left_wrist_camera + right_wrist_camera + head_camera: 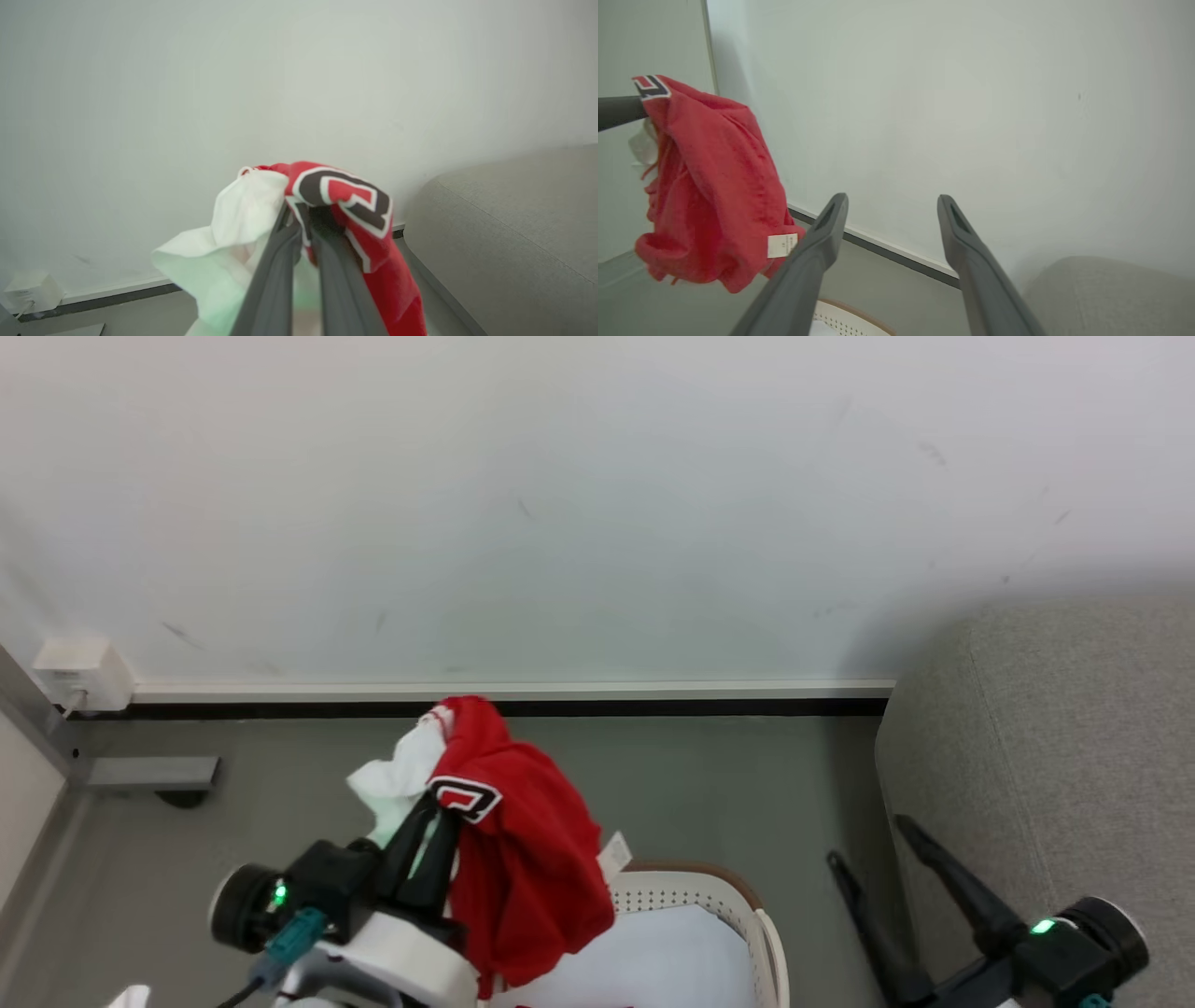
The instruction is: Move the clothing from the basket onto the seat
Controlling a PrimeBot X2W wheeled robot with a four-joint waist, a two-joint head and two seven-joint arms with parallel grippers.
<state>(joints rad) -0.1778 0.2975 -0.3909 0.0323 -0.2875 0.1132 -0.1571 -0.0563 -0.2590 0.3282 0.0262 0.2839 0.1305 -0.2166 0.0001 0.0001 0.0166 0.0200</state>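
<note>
My left gripper is shut on the clothing, a red garment with a black-and-white number print and a white piece bunched beside it. The bundle hangs in the air above the cream basket, whose perforated wall and brown rim show at the bottom of the head view. In the right wrist view the red clothing dangles at the left with a small white label. The grey seat stands at the right. Near it, my right gripper is open, holding nothing.
A white wall with a pale skirting board runs behind everything. A white socket box with a cable sits at the far left by a grey floor fitting. Grey floor lies between basket, wall and seat.
</note>
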